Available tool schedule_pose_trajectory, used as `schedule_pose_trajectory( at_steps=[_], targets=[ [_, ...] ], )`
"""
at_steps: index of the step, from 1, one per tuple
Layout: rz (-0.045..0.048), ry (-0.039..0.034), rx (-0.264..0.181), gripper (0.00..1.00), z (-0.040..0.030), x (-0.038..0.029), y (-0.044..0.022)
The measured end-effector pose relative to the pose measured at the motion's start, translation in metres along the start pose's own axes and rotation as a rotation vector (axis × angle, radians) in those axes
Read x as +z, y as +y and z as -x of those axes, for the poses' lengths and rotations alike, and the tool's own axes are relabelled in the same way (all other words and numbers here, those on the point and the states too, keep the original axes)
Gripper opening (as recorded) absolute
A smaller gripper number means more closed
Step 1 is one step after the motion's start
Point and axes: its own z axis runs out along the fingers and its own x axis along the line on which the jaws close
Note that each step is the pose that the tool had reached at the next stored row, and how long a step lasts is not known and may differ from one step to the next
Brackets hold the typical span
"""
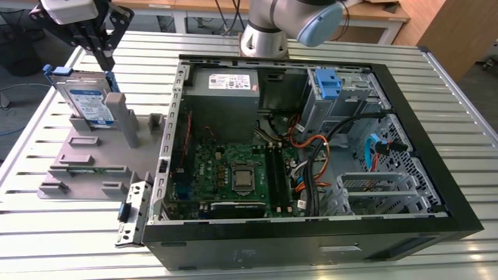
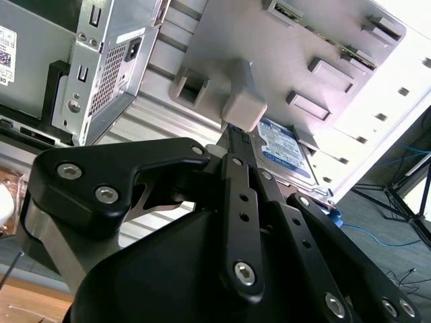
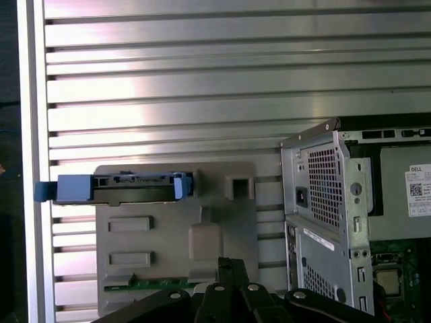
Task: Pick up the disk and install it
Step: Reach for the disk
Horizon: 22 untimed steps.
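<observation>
- My black linkage gripper [image 1: 107,61] hangs above the flat grey plastic fixture plate [image 1: 78,154]. Its jaws look drawn together and there is nothing between them.
- Closest beneath me stands the plate's tall grey post with a rounded cap [image 2: 244,108], roughly mid-plate.
- Past that post is the disk [image 1: 86,102], a flat rectangular silver hard drive with a white-and-blue label and a blue plastic bracket. It stands on its long edge in a slot along one edge of the plate. I am not touching it.
- In the first wrist view the disk [image 3: 121,189] shows edge-on, and the gripper [image 3: 232,264] sits over the plate, off to the disk's labelled side rather than above its top edge.
- The disk's long axis runs along that plate edge and points towards the computer case. One blue end tab overhangs the plate on the side away from the case.
- I judge that this sideways offset, across the disk's thin dimension, is what matters most.
- I count one disk, one plate and one gripper.
- Just beside the plate lies one open black desktop computer case [image 1: 435,192].
</observation>
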Motion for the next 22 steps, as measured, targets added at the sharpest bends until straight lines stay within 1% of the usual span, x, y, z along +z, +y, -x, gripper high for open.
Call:
schedule_pose_trajectory(
  at_steps=[3, 13, 17, 22],
  targets=[
    [0.0, -0.0001, 0.0, 0.11, -0.004, 0.0008, 0.0007],
    [0.0, 0.0, 0.0, 0.11, -0.0225, 0.0045, 0.0072],
    [-0.0001, 0.0001, 0.0, 0.11, -0.0284, 0.0066, 0.0112],
    [0.0001, -0.0001, 0.0, 0.11, -0.0326, 0.0109, 0.0179]
  ],
)
